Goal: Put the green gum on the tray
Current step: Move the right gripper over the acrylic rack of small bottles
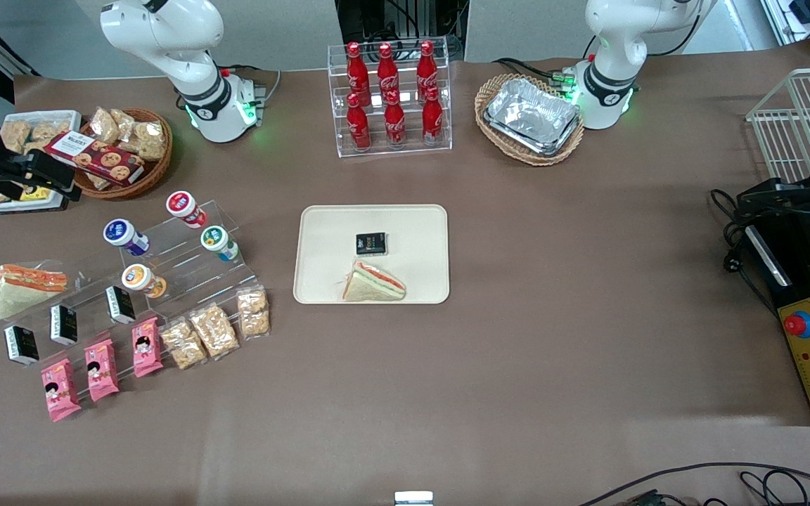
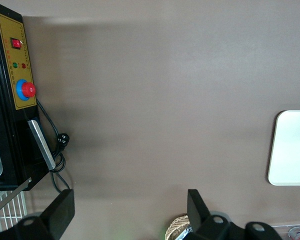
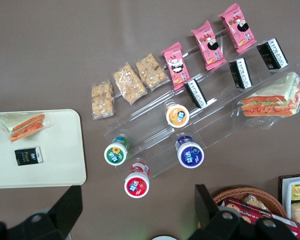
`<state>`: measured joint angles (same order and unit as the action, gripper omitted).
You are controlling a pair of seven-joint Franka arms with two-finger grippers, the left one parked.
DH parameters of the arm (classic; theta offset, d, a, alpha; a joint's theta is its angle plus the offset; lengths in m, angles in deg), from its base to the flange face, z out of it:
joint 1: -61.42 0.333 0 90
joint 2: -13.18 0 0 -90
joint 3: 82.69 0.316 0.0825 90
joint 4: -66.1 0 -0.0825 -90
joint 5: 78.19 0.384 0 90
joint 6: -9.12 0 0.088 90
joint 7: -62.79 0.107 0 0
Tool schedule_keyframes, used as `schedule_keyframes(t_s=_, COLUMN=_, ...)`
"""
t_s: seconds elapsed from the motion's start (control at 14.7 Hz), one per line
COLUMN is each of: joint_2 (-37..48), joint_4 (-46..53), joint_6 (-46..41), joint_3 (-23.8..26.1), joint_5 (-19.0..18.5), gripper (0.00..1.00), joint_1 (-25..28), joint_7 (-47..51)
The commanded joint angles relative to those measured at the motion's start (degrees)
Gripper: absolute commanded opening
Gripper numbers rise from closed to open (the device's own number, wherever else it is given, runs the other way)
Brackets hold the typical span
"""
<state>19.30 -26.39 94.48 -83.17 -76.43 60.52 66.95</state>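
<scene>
Tool point(image 3: 135, 212) hangs spread open, gripping nothing, above green gum point(image 3: 115, 152) on clear stand point(image 3: 155, 145)

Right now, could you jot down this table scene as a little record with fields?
green gum: on the clear stepped stand, not on the tray
tray: cream, mid-table, holds a wrapped sandwich and a small black packet
other bottles: red-lidded, blue-lidded, orange-lidded
end effector: open, empty, high above the stand
cola bottles: in a clear rack, farther from the front camera than the tray
</scene>
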Motion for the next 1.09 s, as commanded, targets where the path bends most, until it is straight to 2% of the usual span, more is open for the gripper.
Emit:
schedule_keyframes(t_s=0.0, joint_2=-0.66, joint_4=1.35, joint_6=0.42, joint_3=0.04, joint_5=-0.45, gripper=1.00, joint_1=-0.07, joint_7=-0.47)
schedule_keyframes(t_s=0.34, joint_2=-0.49, joint_4=0.56, joint_6=0.07, joint_3=0.30, joint_5=-0.27, gripper=1.00, joint_1=0.98, joint_7=-1.26)
schedule_keyframes(t_s=0.75, joint_2=0.56, joint_4=-0.23, joint_6=-1.86, joint_3=0.74, joint_5=0.52, gripper=1.00, joint_1=8.18, joint_7=-1.44)
schedule_keyframes(t_s=1.02, joint_2=4.33, joint_4=-8.12, joint_6=1.11, joint_3=0.74, joint_5=0.52, gripper=1.00, joint_1=10.39, joint_7=-1.70)
